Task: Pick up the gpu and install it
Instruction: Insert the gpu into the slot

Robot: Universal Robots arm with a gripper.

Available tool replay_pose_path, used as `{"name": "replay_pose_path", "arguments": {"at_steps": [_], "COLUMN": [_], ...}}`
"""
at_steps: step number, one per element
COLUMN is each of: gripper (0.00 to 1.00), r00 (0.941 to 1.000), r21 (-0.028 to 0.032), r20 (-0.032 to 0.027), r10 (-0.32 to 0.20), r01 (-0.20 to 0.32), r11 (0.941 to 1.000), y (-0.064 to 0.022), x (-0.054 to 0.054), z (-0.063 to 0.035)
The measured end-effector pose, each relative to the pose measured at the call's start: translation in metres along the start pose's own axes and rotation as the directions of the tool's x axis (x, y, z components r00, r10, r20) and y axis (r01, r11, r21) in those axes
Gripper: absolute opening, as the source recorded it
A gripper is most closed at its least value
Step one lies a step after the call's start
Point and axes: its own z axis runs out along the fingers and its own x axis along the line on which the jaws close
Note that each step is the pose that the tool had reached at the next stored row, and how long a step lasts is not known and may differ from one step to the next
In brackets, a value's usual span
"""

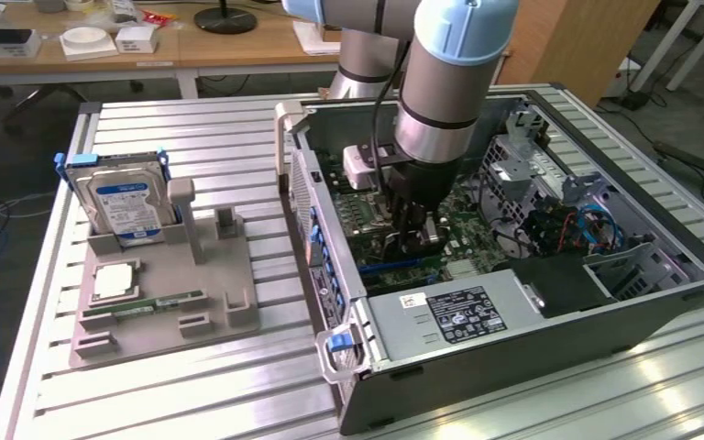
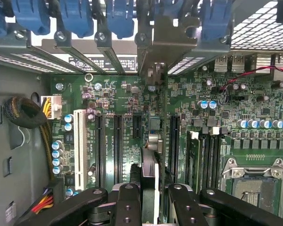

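1. Slatted metal table (image 1: pixel 205 128) holds a grey tray (image 1: pixel 162 316) with a hard drive (image 1: pixel 126 206) at the exterior view's left.
2. Right of it stands the open case (image 1: pixel 645 302), with the gripper (image 2: pixel 151 190) low over the motherboard (image 2: pixel 217 122).
3. It is clenched on the gpu (image 2: pixel 150 165), which shows edge-on between black slots (image 2: pixel 118 146), its bracket (image 2: pixel 156 47) at the far wall.
4. Pickup looks done. I cannot tell whether the card is seated, and it is not yet let go.

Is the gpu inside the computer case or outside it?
Inside. The gripper holds the gpu edge-on above the motherboard. Whether it sits in a slot: cannot tell.
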Motion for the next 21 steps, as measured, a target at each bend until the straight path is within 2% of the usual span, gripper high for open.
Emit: {"name": "replay_pose_path", "arguments": {"at_steps": [21], "gripper": [0.27], "r00": [1.0000], "r21": [0.0002], "r20": [0.0003], "r10": [0.000], "r01": [0.000], "r11": [1.0000], "y": [0.0018], "x": [-0.0002], "z": [0.0023]}}
